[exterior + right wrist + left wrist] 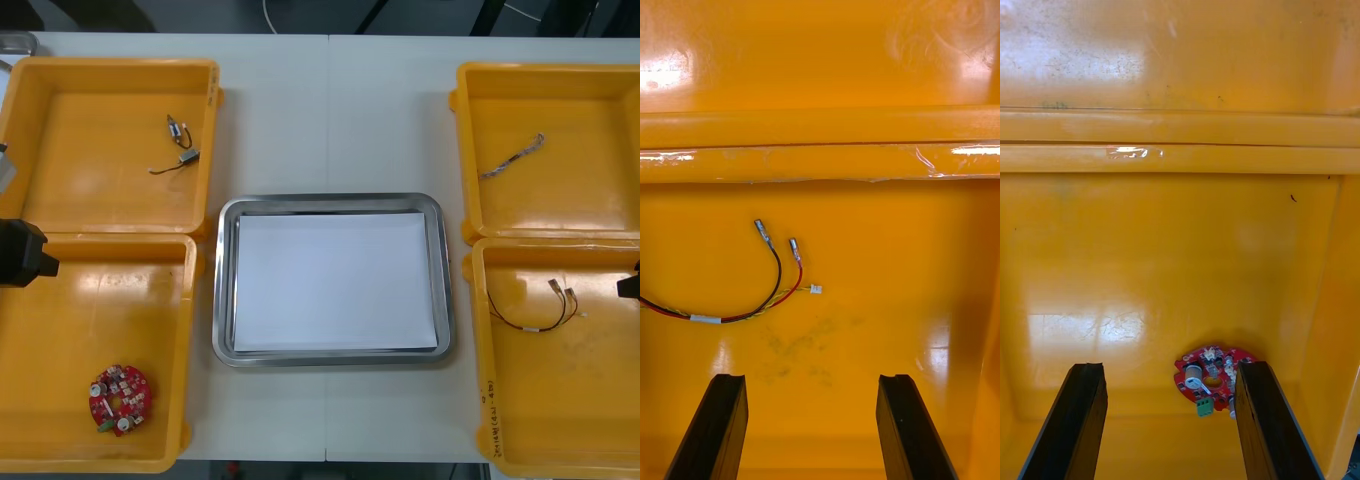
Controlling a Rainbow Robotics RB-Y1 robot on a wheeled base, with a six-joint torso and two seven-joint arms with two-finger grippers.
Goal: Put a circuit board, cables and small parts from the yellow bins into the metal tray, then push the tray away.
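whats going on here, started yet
Nothing has been picked up yet. The metal tray in the middle holds only its white inside. The left gripper, open, hangs over the near left bin, the red circuit board well below and to the right of its fingers. The right gripper, open, hangs over the near right bin, the red and yellow cable ahead of its fingers. The small metal parts lie in the far left bin, the blue and white cable in the far right bin.

Bare table [330, 120] between metal tray [222, 300] and yellow bins [100, 300]
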